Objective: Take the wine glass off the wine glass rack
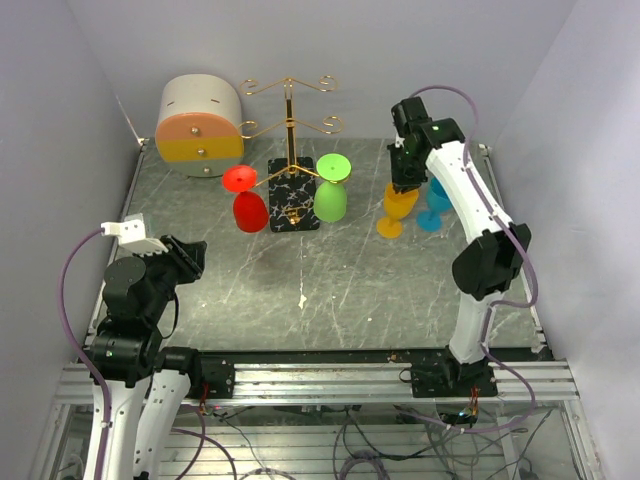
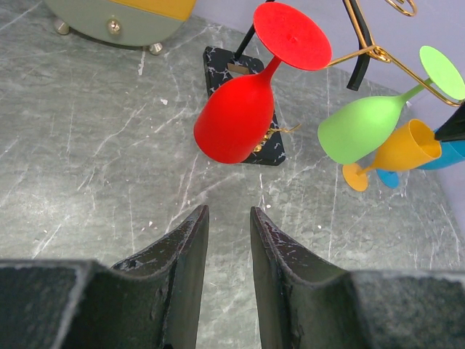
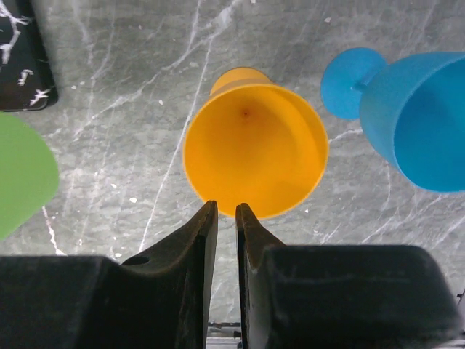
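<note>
The wine glass rack [image 1: 289, 120] is a gold pole with curled arms on a black marble base [image 1: 294, 210]. A red glass [image 1: 249, 209] and a green glass [image 1: 331, 200] hang upside down from its lower arms; both also show in the left wrist view, red [image 2: 236, 116] and green [image 2: 357, 128]. An orange glass [image 1: 397, 209] and a blue glass [image 1: 434, 205] stand upright on the table to the right. My right gripper [image 3: 227, 205] hovers just above the orange glass's [image 3: 254, 149] near rim, jaws almost together and empty. My left gripper [image 2: 229, 209] is raised at front left, jaws slightly apart and empty.
A round white-and-orange drawer box [image 1: 201, 125] stands at the back left. Purple walls close in the grey marble table [image 1: 300, 300] on three sides. The blue glass [image 3: 418, 120] stands close to the right of the orange one.
</note>
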You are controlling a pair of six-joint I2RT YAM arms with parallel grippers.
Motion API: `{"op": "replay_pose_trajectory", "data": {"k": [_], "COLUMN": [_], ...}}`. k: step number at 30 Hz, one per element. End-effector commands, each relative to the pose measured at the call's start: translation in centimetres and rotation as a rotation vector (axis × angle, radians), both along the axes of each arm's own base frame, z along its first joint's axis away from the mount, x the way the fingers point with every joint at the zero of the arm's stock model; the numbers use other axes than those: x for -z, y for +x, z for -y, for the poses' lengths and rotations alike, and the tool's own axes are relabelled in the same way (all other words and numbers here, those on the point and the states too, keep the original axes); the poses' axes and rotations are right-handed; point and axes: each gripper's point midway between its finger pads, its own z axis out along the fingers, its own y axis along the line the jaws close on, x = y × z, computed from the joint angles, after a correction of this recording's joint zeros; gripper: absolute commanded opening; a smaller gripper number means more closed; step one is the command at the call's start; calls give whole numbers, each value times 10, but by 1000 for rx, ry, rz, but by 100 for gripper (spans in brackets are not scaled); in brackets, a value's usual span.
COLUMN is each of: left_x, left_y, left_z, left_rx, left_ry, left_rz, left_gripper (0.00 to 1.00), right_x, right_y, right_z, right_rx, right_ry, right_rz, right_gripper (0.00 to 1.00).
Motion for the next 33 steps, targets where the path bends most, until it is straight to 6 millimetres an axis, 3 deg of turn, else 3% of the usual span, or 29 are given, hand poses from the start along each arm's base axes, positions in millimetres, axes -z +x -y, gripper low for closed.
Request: {"op": "replay_pose_trajectory", "data": {"k": [1, 7, 8, 11, 15, 23, 29, 33], "left_x": [-2, -11, -17, -40, -62, -60, -51, -48], "left_y": [-1, 6, 8, 20, 49, 123, 140, 146], "left_z": [4, 6, 9, 18, 30, 43, 44, 27], "left_rx": [25, 10, 23, 55, 94, 90, 120, 89], "left_ry": [9, -45, -62, -106, -146, -272, -387, -449], "left_rz": [11, 16, 29, 69, 42, -110, -165, -149], "left_gripper": [40, 49, 50, 58, 60, 60, 59, 59], "right_x": [-76, -128, -142, -155, -164, -171, -176, -180], "right_y": [-7, -41, -54, -83, -116, -149, -159, -163], "right_z": [2, -28, -33, -48, -55, -42, -37, -37], "right_rx": [9, -143, -181, -279, -352, -371, -384, -393], "right_ry": [78, 305, 351, 468, 559, 568, 555, 561], "right_rz": [202, 379, 424, 472, 529, 616, 639, 662], "right_gripper": [17, 26, 29, 34, 34, 34, 34, 34]}}
